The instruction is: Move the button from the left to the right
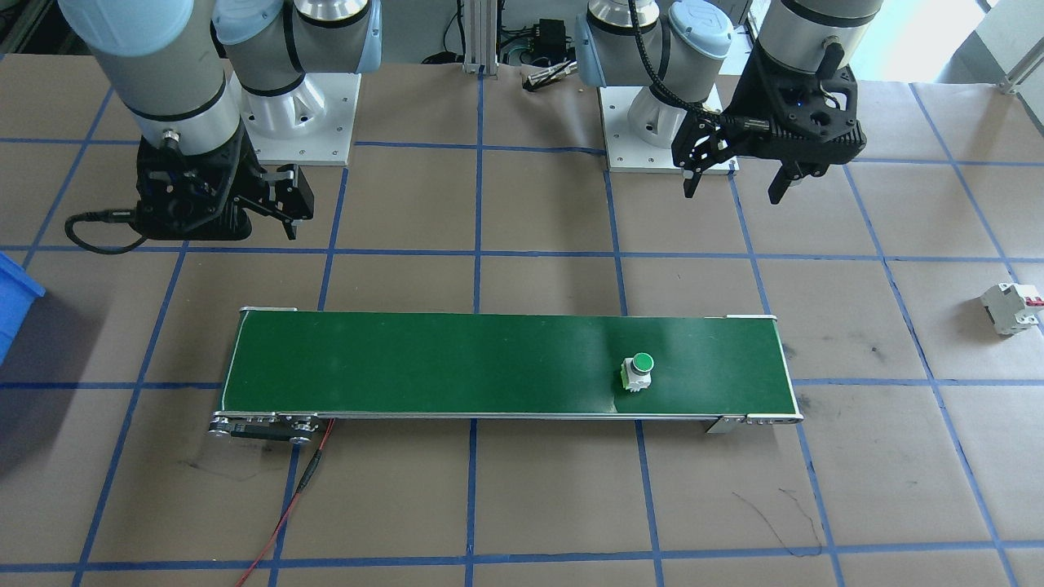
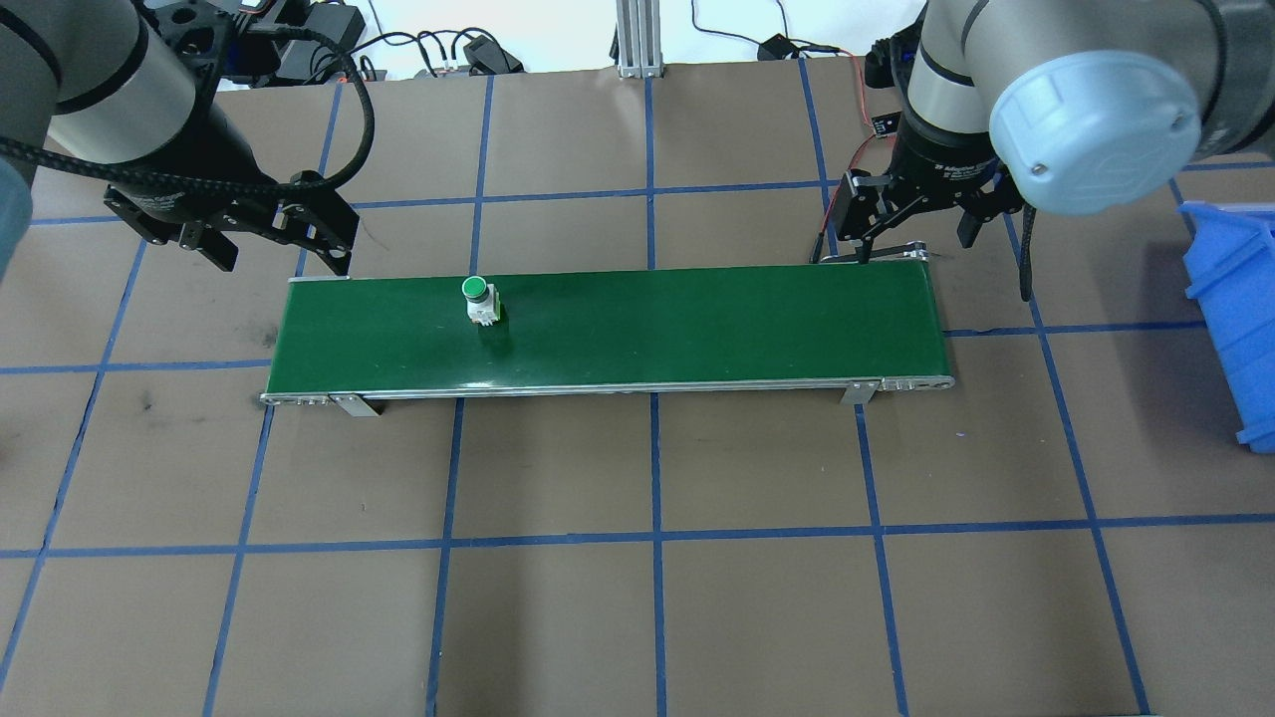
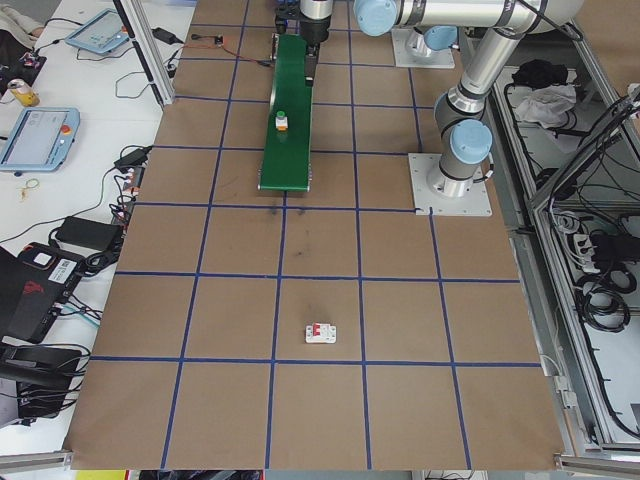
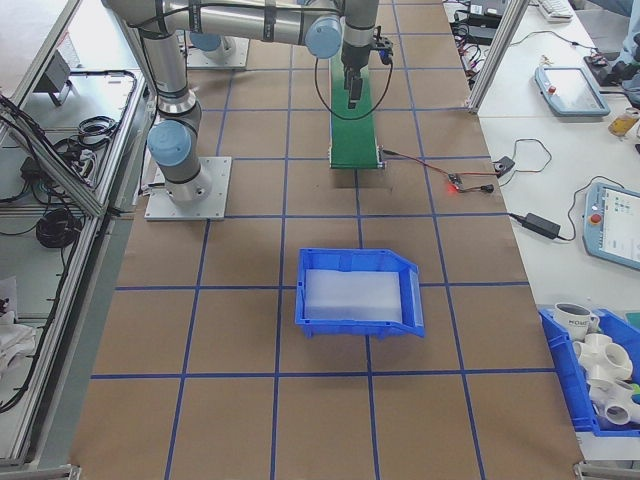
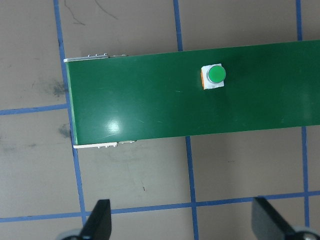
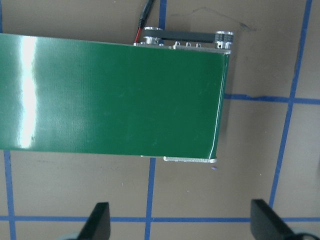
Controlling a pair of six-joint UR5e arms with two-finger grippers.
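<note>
Nearest the operators' side, bare brown surface point(image 2: 657, 597) w/ a blue tape grid was seen. Beyond it, a green conveyor belt point(image 2: 697, 329) was laid lengthwise across the surface. The button point(image 2: 478, 299) was stood upright on the belt, green cap up, towards the belt's left end, approx. midway across its width; nothing was touching it. In the left wrist view the button point(image 5: 212, 76) was seen from above, well apart from the fingertips point(image 5: 100, 217) at the bottom edge.

Further back, the left hand point(image 2: 274, 249) was held above the surface just behind the belt's left end, fingers spread wide, nothing gripped. The right hand point(image 2: 916, 234) was held over the far edge of the belt's right end, likewise spread and empty.

Off to the sides, a white circuit breaker point(image 1: 1013, 307) was lying on the left part of the surface, and a blue bin point(image 2: 1235, 299) on the right.
</note>
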